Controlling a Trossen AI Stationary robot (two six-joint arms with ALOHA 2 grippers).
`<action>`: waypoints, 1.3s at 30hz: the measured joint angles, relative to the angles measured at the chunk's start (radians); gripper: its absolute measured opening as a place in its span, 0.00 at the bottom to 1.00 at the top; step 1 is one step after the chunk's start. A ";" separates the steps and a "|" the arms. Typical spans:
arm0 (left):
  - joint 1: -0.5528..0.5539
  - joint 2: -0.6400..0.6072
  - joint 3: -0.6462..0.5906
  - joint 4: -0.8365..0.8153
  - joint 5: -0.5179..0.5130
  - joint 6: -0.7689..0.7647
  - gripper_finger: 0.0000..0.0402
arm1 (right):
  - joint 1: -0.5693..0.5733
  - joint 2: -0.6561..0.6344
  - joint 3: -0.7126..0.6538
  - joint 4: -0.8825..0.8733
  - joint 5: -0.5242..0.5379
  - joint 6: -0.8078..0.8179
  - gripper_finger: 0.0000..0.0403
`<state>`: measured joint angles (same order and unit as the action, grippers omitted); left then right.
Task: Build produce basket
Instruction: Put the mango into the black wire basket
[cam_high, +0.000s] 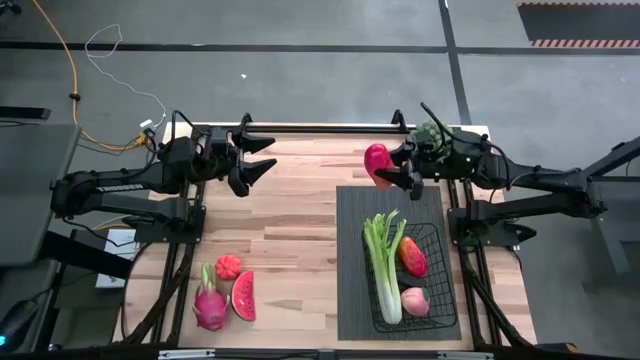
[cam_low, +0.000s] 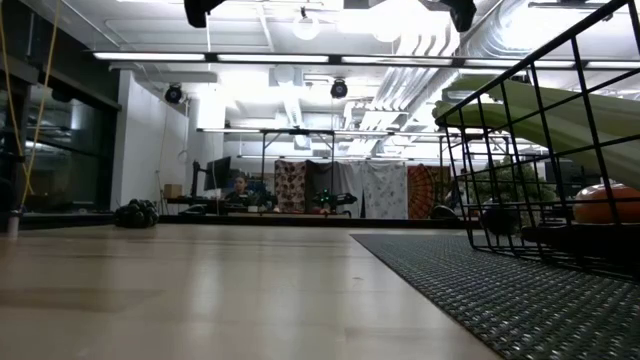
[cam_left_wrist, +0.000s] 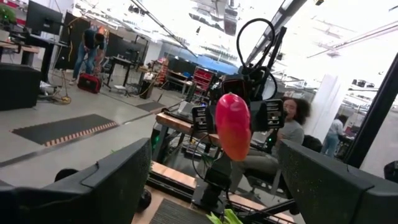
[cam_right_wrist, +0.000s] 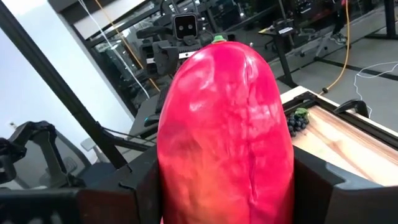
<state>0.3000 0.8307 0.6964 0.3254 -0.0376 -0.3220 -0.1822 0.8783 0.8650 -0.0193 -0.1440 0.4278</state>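
My right gripper (cam_high: 388, 168) hangs above the table's far middle, shut on a red-pink mango (cam_high: 377, 160). The black wire basket (cam_high: 440, 300) stands on a dark ribbed mat (cam_high: 350, 270) at the right near side. It holds a celery bunch (cam_high: 382, 262), a red-orange fruit (cam_high: 413, 257) and a peach (cam_high: 415, 301). A dragon fruit (cam_high: 210, 303), a watermelon slice (cam_high: 243, 296) and a small red-orange fruit (cam_high: 229, 265) lie on the wood at the left near side. Dark grapes (cam_right_wrist: 297, 121) lie near the far edge. My left gripper (cam_high: 270, 153) is open, raised at the far left, pointing toward the mango (cam_left_wrist: 233, 124). My right gripper pinches the mango's middle (cam_right_wrist: 180, 186) between its two fingers (cam_right_wrist: 140, 183), one on each flank. The fingers lie level, coming from the table's right. The mango is lifted clear of the table and stands roughly upright, with its stem end (cam_right_wrist: 217, 39) up.
The basket's near half (cam_high: 440, 310) has free room beside the peach. In the low view the basket (cam_low: 540, 150) fills the right side and the grapes (cam_low: 135, 213) sit far off on the left. People and benches show beyond the table.
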 joint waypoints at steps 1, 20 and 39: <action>0.000 0.000 0.000 0.000 0.000 0.000 0.84 | 0.000 0.000 0.000 0.000 -0.003 0.000 0.58; 0.000 0.000 0.000 0.000 0.000 0.000 0.84 | 0.030 -0.001 0.002 -0.022 -0.167 0.215 0.58; 0.001 0.000 0.000 -0.002 0.000 0.019 0.84 | 0.713 0.111 0.157 -0.914 -0.014 0.973 0.58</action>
<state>0.3008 0.8310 0.6964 0.3237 -0.0376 -0.3035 0.5310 0.9895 1.0224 -0.9333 -0.1579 1.4012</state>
